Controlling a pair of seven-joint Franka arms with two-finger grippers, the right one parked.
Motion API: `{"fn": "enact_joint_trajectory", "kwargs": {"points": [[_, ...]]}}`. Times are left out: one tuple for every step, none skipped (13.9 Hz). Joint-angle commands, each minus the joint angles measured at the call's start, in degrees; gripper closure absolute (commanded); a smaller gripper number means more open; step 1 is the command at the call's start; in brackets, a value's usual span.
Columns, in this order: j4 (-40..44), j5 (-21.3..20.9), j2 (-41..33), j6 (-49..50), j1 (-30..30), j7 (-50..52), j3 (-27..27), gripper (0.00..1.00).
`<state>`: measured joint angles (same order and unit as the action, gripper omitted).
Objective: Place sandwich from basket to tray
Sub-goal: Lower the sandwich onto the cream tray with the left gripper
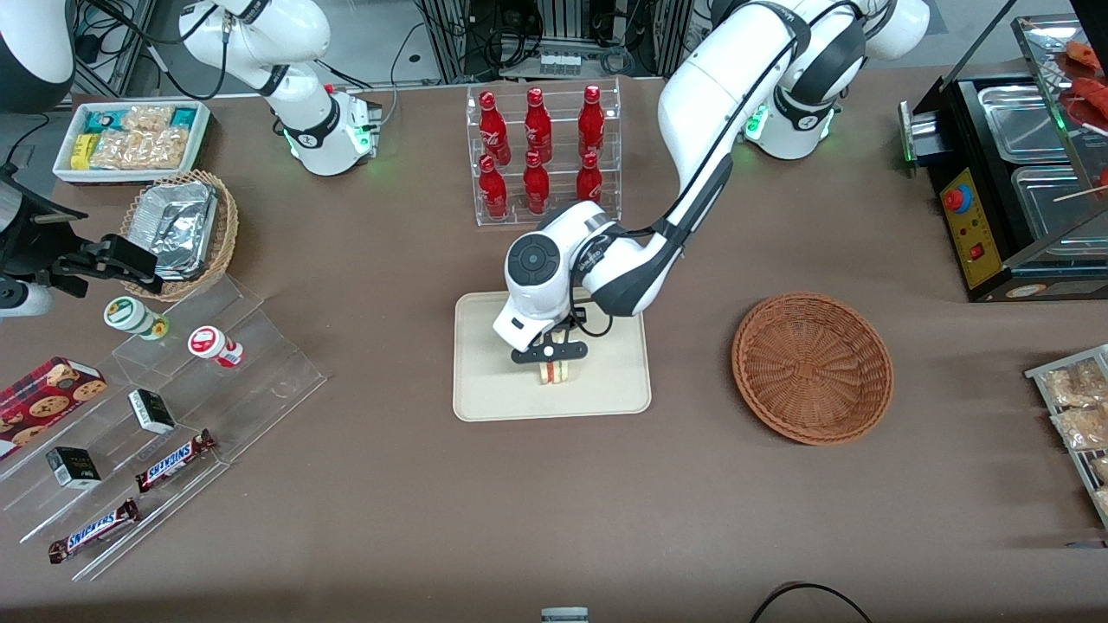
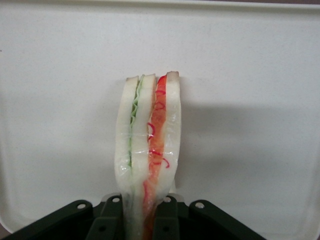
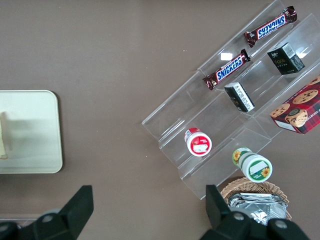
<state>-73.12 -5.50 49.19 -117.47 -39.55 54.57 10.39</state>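
1. The left arm's gripper (image 1: 550, 353) is over the middle of the cream tray (image 1: 485, 394), pointing down.
2. Its two black fingers (image 2: 109, 220) pinch the sandwich (image 1: 554, 372) between them; in the left wrist view the wrapped wedge comes out from between the fingers.
3. The sandwich (image 2: 148, 150) stands on its edge, and its lower end is at the tray (image 2: 250, 75) surface; I cannot tell if it already touches it.
4. Its layers are white bread, a green layer, white bread again, and a red and orange filling, all under clear wrap.
5. The reddish-brown wicker basket (image 1: 812, 367) lies on the brown table (image 1: 554, 519), well apart from the tray, toward the working arm's end. Nothing is in it.
6. A clear rack with six red bottles (image 1: 543, 151) stands farther from the front camera than the tray.
7. Toward the parked arm's end of the table there is a clear stepped stand (image 1: 216, 381). On it are two Snickers bars (image 3: 226, 73), two small dark boxes (image 3: 239, 96), a cookie box (image 1: 48, 391) and two small cups with lids (image 3: 198, 142).
8. Near this stand is a lighter wicker basket with foil trays (image 1: 182, 229), and a white bin with snack packets (image 1: 134, 138) is farther from the camera.
9. A black food warmer with metal pans (image 1: 1013, 182) stands at the working arm's end.
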Motion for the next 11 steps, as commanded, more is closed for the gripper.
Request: {"fn": "enact_joint_trajectory", "kwargs": {"points": [[2.1,-1.09,1.61,0.23,-0.88,2.03,-0.46,1.0],[2.1,-1.09,1.7,-0.12,-0.88,2.03,-0.37,0.9],[2.1,-1.09,1.79,-0.21,-0.88,2.03,-0.37,0.6],[2.1,-1.09,1.7,-0.21,-0.88,1.95,-0.37,0.03],[2.1,-1.09,1.53,-0.21,-0.88,1.86,-0.46,0.0],[2.1,-1.0,0.91,0.22,-0.79,1.86,-0.37,0.0],[2.36,-1.0,0.39,0.66,-0.79,1.86,-0.37,0.0],[2.37,-1.0,-0.75,1.27,-0.79,1.86,-0.37,0.0],[2.37,-1.0,-1.89,1.98,-0.79,1.86,-0.37,0.0],[2.45,-1.0,-3.03,2.68,-0.71,1.86,-0.37,0.0],[2.45,-1.0,-4.26,3.47,-0.53,1.51,-0.46,0.0]]}}
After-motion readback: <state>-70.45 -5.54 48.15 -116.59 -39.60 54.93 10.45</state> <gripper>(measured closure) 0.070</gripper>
